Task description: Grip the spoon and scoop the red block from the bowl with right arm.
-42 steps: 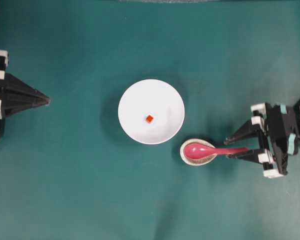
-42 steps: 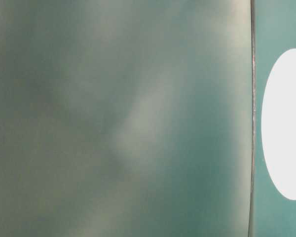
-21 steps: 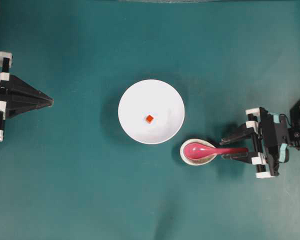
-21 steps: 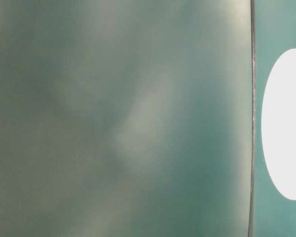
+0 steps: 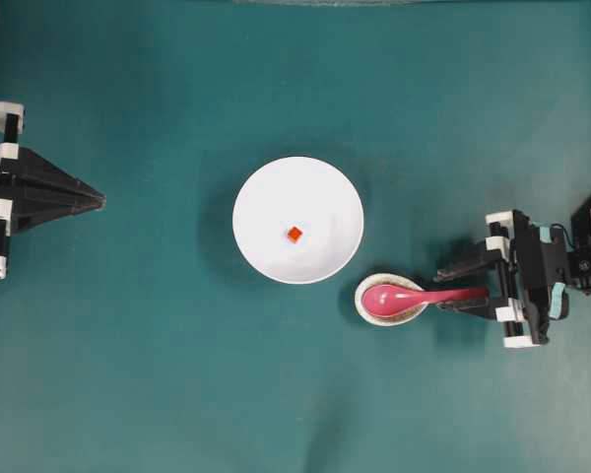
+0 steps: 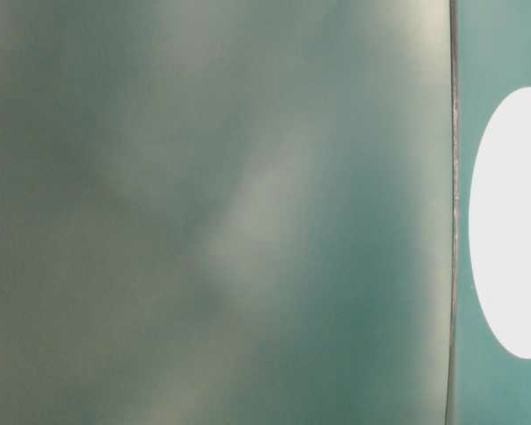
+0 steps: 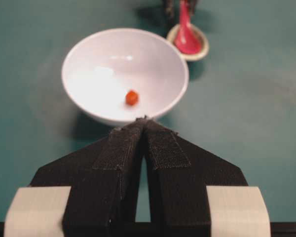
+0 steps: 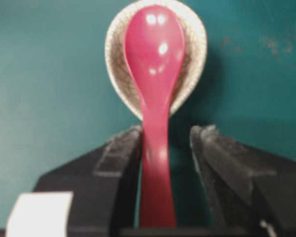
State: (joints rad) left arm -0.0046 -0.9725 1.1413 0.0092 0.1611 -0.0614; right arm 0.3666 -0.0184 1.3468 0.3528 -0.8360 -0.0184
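Green tabletop [image 5: 128,374]: white bowl [image 5: 276,187] holds red block [image 5: 294,234].

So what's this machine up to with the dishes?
The right arm's end effector is open, its fingers on either side of the pink spoon's handle, not yet clamped. The spoon rests in a small speckled dish beside the white bowl, where a tiny red block lies. The left end effector sits shut, off to the side.
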